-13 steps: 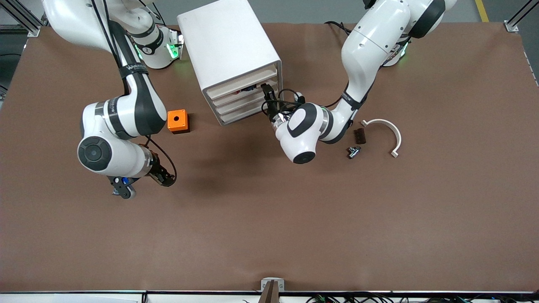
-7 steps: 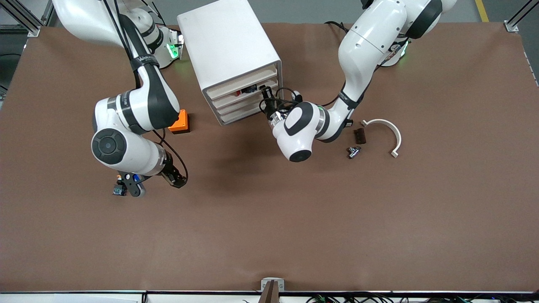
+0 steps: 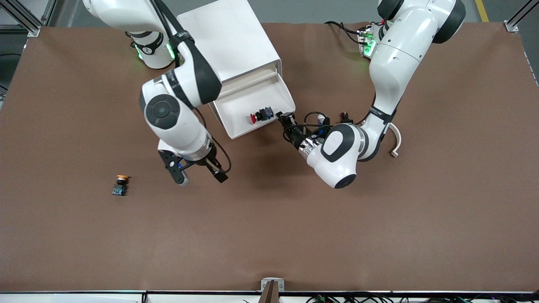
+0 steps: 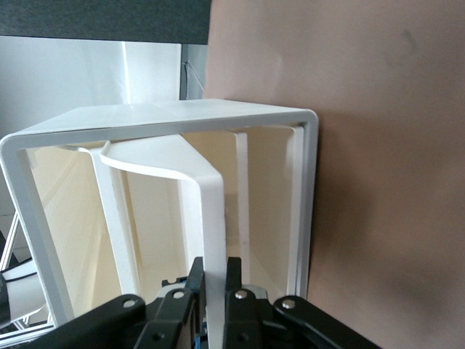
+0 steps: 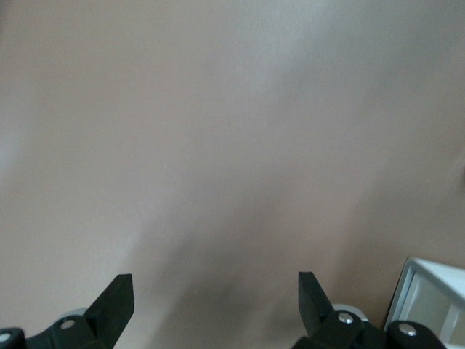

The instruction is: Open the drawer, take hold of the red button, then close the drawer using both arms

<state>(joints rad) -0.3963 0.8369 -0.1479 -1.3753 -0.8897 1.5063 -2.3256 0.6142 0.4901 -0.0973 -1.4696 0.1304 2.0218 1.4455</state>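
Note:
The top drawer (image 3: 236,114) of the white cabinet (image 3: 227,38) stands pulled out. The red-capped button (image 3: 259,115) lies in it, near its front wall. My left gripper (image 3: 285,120) is shut on the drawer's front wall at the corner toward the left arm's end. In the left wrist view the fingers (image 4: 195,280) of the left gripper (image 4: 215,282) clamp that thin white wall (image 4: 213,211). My right gripper (image 3: 201,179) is open and empty above bare table, just in front of the drawer. The right wrist view shows the right gripper (image 5: 216,298) open wide over brown table, with a drawer corner (image 5: 436,291) at the edge.
A yellow-capped button (image 3: 121,185) lies on the table toward the right arm's end, nearer the front camera than the cabinet. A white curved piece (image 3: 396,141) lies next to the left arm's wrist. The orange box is hidden.
The left gripper has pulled the top drawer out, uncovering the red button. The right arm has swung from the yellow-capped button, left on the table, toward the drawer's front.

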